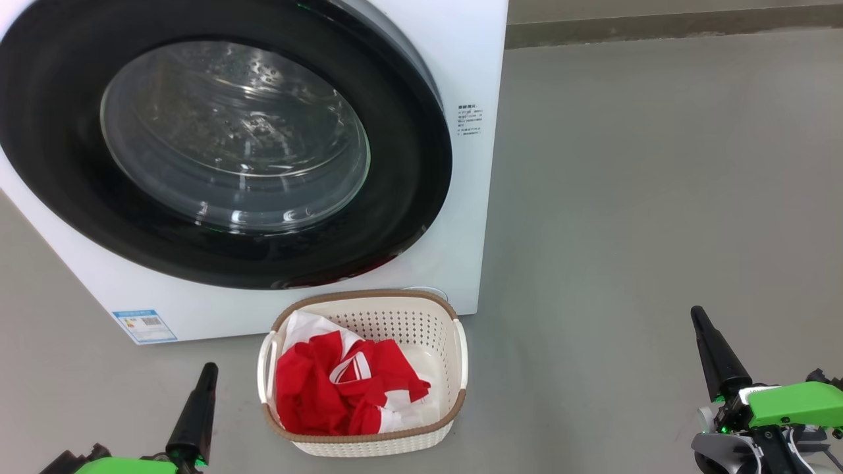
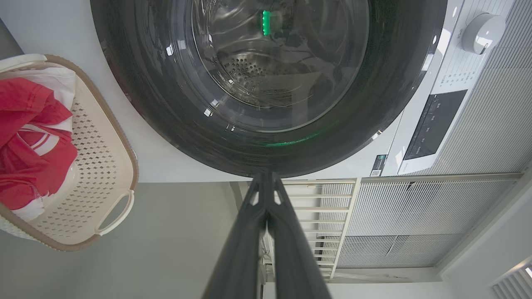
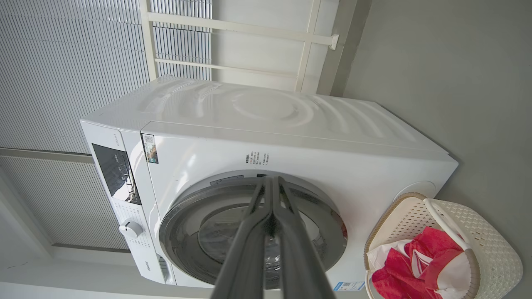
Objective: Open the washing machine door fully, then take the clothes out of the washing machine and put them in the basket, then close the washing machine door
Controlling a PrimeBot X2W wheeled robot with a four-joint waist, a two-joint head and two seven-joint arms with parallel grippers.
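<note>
Pinched tight, empty: left end effector [image 1: 209, 368], right end effector [image 1: 697, 314]. Between: clothes [image 1: 329, 395] in basket [image 1: 395, 315]. Ahead: washing machine door [image 1: 411, 171] closed.

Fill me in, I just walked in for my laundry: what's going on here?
Nothing is being handled right now. The red clothes lie in the basket before the washing machine, whose door looks shut. The robot's left hand and right hand are shut, empty and raised, touching nothing.

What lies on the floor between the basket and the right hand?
Nothing: the head view shows bare grey floor between the basket and the right hand.
</note>
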